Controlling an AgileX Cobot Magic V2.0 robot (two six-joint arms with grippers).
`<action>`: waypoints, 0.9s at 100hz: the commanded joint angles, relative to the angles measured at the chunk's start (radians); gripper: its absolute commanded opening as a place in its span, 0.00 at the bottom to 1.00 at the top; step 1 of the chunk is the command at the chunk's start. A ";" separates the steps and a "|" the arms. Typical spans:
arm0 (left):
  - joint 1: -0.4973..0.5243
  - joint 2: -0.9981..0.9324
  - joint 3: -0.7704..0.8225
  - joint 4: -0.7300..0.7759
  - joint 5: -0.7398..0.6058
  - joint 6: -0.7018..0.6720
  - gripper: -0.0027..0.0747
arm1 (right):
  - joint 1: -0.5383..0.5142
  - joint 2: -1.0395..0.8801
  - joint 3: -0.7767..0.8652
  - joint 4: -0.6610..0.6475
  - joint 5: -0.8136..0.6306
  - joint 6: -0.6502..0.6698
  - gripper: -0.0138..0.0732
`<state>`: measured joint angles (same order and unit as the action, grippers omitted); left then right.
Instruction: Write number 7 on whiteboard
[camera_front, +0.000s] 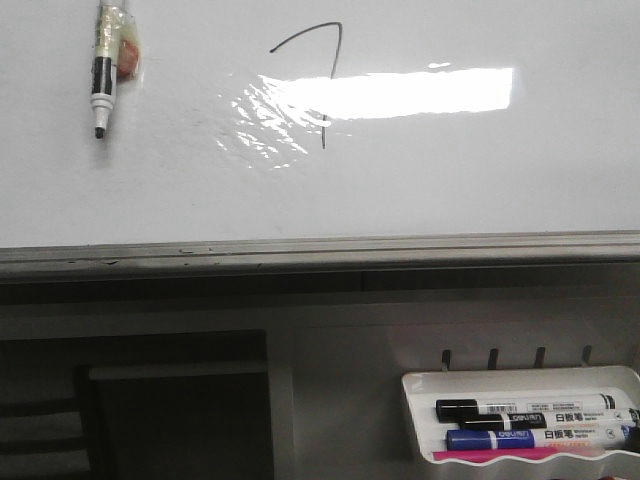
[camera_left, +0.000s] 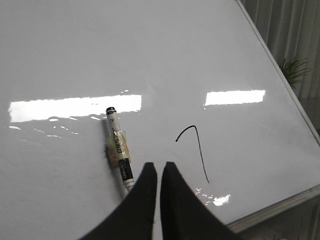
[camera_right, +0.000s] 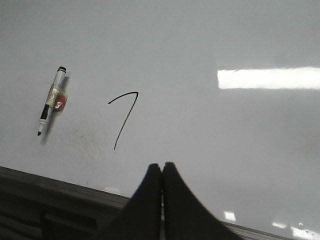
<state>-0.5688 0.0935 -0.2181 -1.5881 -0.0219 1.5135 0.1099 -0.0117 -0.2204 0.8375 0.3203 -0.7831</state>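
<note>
Finished number 7 (camera_front: 322, 80) drawn on the whiteboard (camera_front: 480, 190), curved bar on top, long downstroke crossing the glare. Marker (camera_front: 105, 70), wrapped in tape, stuck to the board uncapped and gripped by neither arm, seemingly parked there once the stroke was done. Left end effector (camera_left: 159, 172) slightly open on nothing, hovering well back from the board with the marker some way beyond its tips and the digit slightly farther off. Right end effector (camera_right: 161, 172) clenched and likewise empty, poised above the board's grey edge, digit ahead of it.
</note>
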 joint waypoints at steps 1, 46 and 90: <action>0.000 0.009 -0.028 -0.003 0.006 0.002 0.01 | -0.005 -0.009 -0.022 0.021 -0.049 -0.011 0.10; 0.000 0.009 -0.028 -0.004 0.008 0.002 0.01 | -0.005 -0.009 -0.022 0.021 -0.049 -0.011 0.10; 0.026 0.009 0.024 0.662 -0.076 -0.599 0.01 | -0.005 -0.009 -0.022 0.021 -0.049 -0.011 0.10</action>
<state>-0.5627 0.0935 -0.1983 -1.2257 -0.0393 1.2368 0.1099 -0.0117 -0.2204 0.8405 0.3247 -0.7831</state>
